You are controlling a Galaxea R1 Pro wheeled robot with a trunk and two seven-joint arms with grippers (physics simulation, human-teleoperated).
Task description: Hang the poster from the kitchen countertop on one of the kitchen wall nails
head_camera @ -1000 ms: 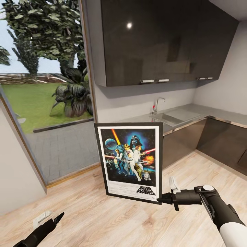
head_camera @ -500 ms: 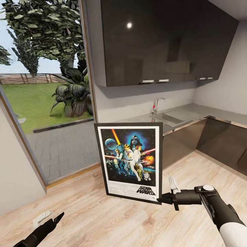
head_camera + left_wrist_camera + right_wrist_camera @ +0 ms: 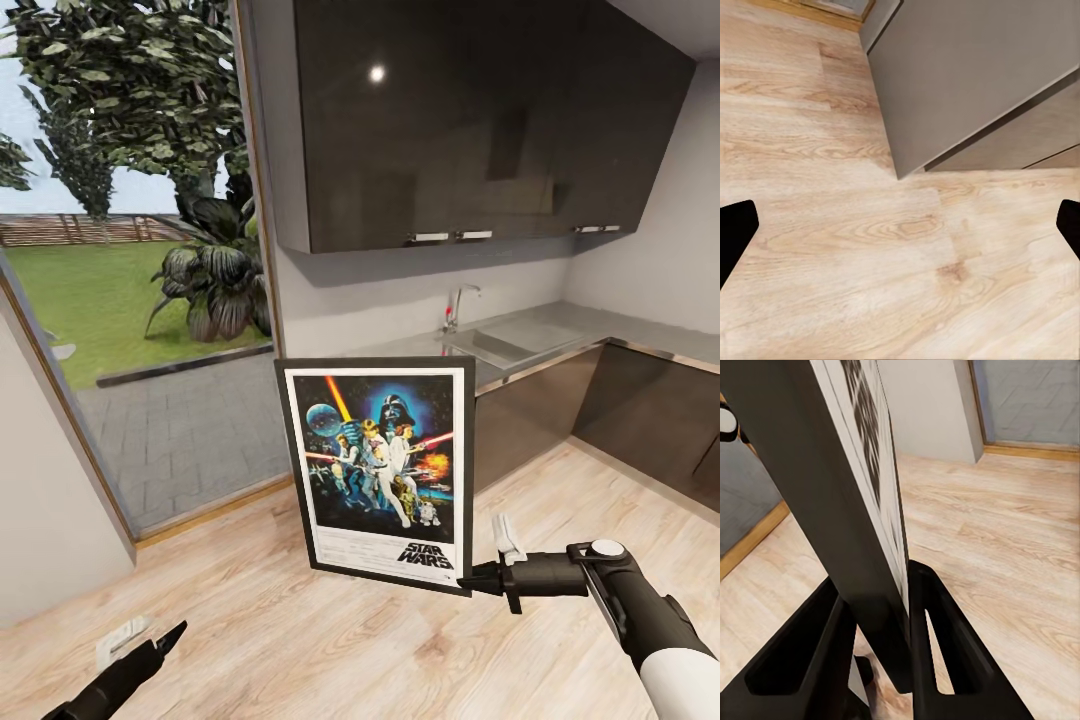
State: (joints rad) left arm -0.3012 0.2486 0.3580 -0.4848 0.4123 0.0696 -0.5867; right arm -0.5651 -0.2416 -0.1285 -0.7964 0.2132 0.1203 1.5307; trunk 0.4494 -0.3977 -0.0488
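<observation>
The Star Wars poster (image 3: 380, 470) hangs upright in mid-air over the wooden floor, facing me, in front of the kitchen countertop (image 3: 560, 335). My right gripper (image 3: 468, 580) is shut on its lower right corner. In the right wrist view the black frame edge of the poster (image 3: 855, 532) sits clamped between both fingers (image 3: 937, 637). My left gripper (image 3: 165, 640) is low at the left, above the floor. In the left wrist view its two dark fingertips (image 3: 735, 232) stand far apart, open, with nothing between them.
Dark upper cabinets (image 3: 450, 120) hang above the sink and tap (image 3: 458, 305). Dark base cabinets (image 3: 640, 410) run along the right. A large glass door (image 3: 140, 300) opens onto a garden at the left. A grey wall corner (image 3: 960, 82) stands close to the left arm.
</observation>
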